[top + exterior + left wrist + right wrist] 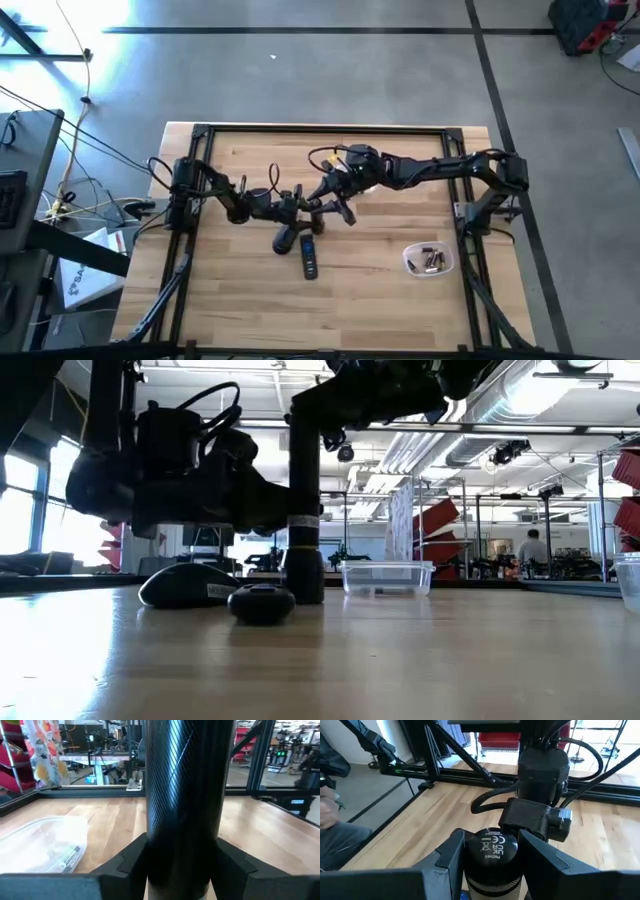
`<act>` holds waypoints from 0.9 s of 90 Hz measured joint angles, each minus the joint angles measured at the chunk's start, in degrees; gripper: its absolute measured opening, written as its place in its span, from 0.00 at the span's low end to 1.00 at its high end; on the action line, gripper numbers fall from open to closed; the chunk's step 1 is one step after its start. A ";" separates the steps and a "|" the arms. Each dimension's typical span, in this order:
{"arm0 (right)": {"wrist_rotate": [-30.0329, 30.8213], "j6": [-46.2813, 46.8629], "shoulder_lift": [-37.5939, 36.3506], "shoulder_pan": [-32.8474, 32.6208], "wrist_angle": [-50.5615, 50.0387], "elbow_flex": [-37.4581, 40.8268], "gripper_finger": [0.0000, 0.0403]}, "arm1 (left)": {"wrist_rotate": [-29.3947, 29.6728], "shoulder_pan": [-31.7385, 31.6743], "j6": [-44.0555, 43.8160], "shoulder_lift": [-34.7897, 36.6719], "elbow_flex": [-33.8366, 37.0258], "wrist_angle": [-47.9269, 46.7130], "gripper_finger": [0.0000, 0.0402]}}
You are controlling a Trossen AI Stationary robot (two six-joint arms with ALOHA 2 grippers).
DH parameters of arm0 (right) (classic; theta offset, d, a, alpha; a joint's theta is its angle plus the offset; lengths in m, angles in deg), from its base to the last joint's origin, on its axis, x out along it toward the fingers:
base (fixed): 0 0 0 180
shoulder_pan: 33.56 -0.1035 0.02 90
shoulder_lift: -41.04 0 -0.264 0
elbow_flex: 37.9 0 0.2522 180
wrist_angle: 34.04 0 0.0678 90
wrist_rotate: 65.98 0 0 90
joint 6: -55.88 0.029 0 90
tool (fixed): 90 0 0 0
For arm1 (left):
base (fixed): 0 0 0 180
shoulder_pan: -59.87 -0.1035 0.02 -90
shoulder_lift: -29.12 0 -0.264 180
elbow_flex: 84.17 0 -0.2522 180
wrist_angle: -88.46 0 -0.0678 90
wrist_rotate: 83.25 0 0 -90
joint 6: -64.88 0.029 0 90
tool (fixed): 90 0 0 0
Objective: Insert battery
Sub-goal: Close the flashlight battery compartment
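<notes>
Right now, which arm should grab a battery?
Probably right: the tub sits on its side. The right gripper only pinches the tube's top; the left gripper holds its body.

bright window backlight silhouettes the arms in low view, foreground table [400, 660] blurred

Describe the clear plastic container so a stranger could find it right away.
On the wooden table, look near the right arm's base. The shallow clear plastic container sits alone there, holding a few small batteries; unlike the dark items mid-table, it is see-through.
</notes>
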 joint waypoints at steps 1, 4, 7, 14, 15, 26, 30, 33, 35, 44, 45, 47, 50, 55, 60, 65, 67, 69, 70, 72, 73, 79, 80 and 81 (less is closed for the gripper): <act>-0.07 0.01 0.01 0.07 -0.16 0.00 0.33 | 0.06 -0.04 0.00 0.00 0.00 0.01 0.36; -0.19 0.11 0.02 0.25 -0.34 -0.04 0.33 | 0.33 -0.12 0.02 0.00 0.00 0.05 0.37; -0.18 0.12 0.02 0.41 -0.41 -0.03 0.33 | 0.59 -0.22 0.00 0.00 -0.02 0.08 0.37; -0.07 -0.13 0.02 0.72 -0.45 -0.02 0.33 | 1.25 -0.26 0.17 0.00 -0.04 0.22 0.38; 0.00 -0.16 0.02 0.72 -0.47 -0.02 0.33 | 1.26 -0.26 0.22 0.00 -0.04 0.23 0.38; 0.54 -0.55 0.04 0.68 -0.56 -0.02 0.33 | 1.31 -0.26 0.46 0.02 -0.04 0.40 0.39; 0.59 -0.51 0.04 0.68 -0.56 -0.02 0.33 | 1.34 -0.26 0.48 0.02 -0.06 0.53 0.39; 0.59 -0.29 0.04 0.68 -0.58 -0.02 0.33 | 1.35 -0.26 0.52 0.02 -0.04 0.68 0.39; 0.61 -0.31 0.04 0.68 -0.64 -0.02 0.33 | 1.38 -0.26 0.58 0.02 -0.06 0.75 0.39; 0.93 -0.06 0.04 0.68 -0.72 -0.02 0.33 | 2.68 -0.20 0.63 0.48 -0.04 0.72 0.39; 0.97 0.03 0.04 0.68 -0.72 -0.02 0.33 | 2.87 -0.20 0.63 0.56 -0.02 0.70 0.39; 1.09 0.20 0.04 0.70 -0.72 -0.02 0.33 | 3.26 -0.18 0.63 0.71 0.00 0.68 0.39; 1.35 0.53 0.04 0.72 -0.69 -0.02 0.33 | 3.76 -0.18 0.64 1.06 0.02 0.50 0.40; 1.72 0.79 0.04 0.72 -0.69 -0.02 0.33 | 4.17 -0.20 0.81 1.97 -0.03 0.44 0.41; 2.50 0.85 0.04 0.72 -0.69 -0.02 0.33 | 4.60 -0.24 0.82 2.76 -0.09 0.75 0.43; 3.09 1.00 0.04 0.69 -0.69 -0.02 0.33 | 4.96 -0.24 0.88 3.10 -0.12 0.92 0.46; 3.12 1.02 0.04 0.67 -0.70 -0.02 0.33 | 5.00 -0.23 1.03 3.27 -0.11 0.75 0.47; 3.12 1.02 0.04 0.65 -0.72 -0.02 0.33 | 5.05 -0.22 1.07 3.49 -0.11 0.63 0.48; 3.12 1.01 0.04 0.65 -0.72 -0.02 0.33 | 5.09 -0.22 1.07 3.60 -0.11 0.65 0.48; 3.11 1.02 0.04 0.65 -0.75 -0.02 0.33 | 5.13 -0.24 1.09 3.85 -0.11 0.71 0.49; 3.11 1.03 0.04 0.65 -0.75 -0.02 0.33 | 5.17 -0.24 1.08 3.97 -0.11 0.73 0.49; 3.11 1.22 0.04 0.68 -0.74 -0.02 0.33 | 5.29 -0.27 1.07 4.66 -0.11 0.73 0.52; 3.11 1.22 0.04 0.68 -0.76 -0.02 0.33 | 5.29 -0.28 1.07 4.74 -0.11 0.72 0.52; 3.11 1.22 0.04 0.68 -0.76 -0.02 0.33 | 5.27 -0.28 1.07 4.80 -0.11 0.68 0.52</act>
